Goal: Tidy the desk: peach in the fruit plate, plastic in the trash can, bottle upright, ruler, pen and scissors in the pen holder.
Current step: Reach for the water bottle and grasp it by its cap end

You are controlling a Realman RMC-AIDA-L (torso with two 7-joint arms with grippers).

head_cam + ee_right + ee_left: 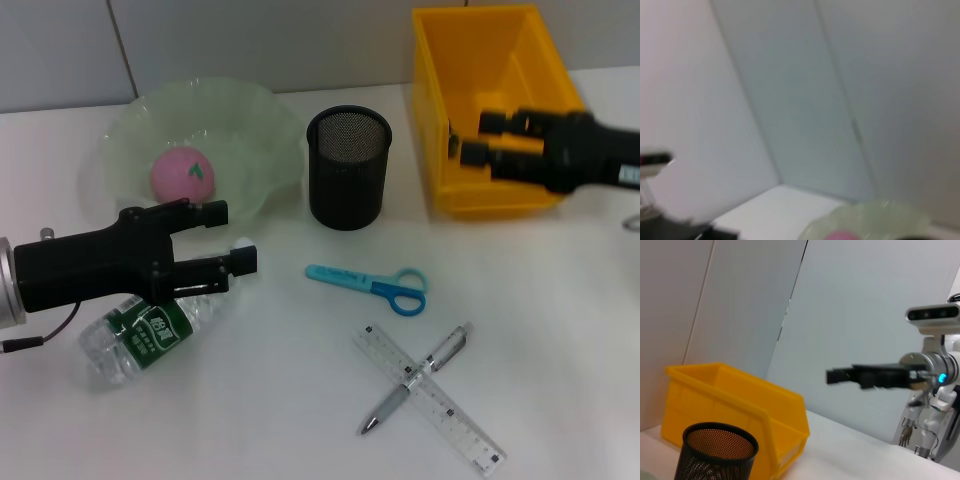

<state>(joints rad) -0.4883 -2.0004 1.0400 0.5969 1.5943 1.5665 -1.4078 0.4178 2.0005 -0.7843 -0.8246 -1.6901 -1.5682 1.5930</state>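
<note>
Head view: left gripper [228, 239] fingers apart, hovered above clear plastic water bottle with green label [140, 335], one, lying on white desk [560, 340]. Judged light, slick, crushable; grip mid-body at label. Right gripper [468, 136] fingers apart over yellow plastic bin [540, 205]. One pink peach [182, 173] sat in pale green glass plate [270, 115]. One each: blue scissors [372, 285], clear ruler [470, 430], silver pen [440, 355], black mesh holder [347, 168]

Left wrist view: holder [715, 452], bin [740, 405], right gripper [832, 375]

Right wrist view: plate rim [890, 210], peach top [842, 235]

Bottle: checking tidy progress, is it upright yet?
No. The bottle lies on its side on the table, under the left gripper.
</note>
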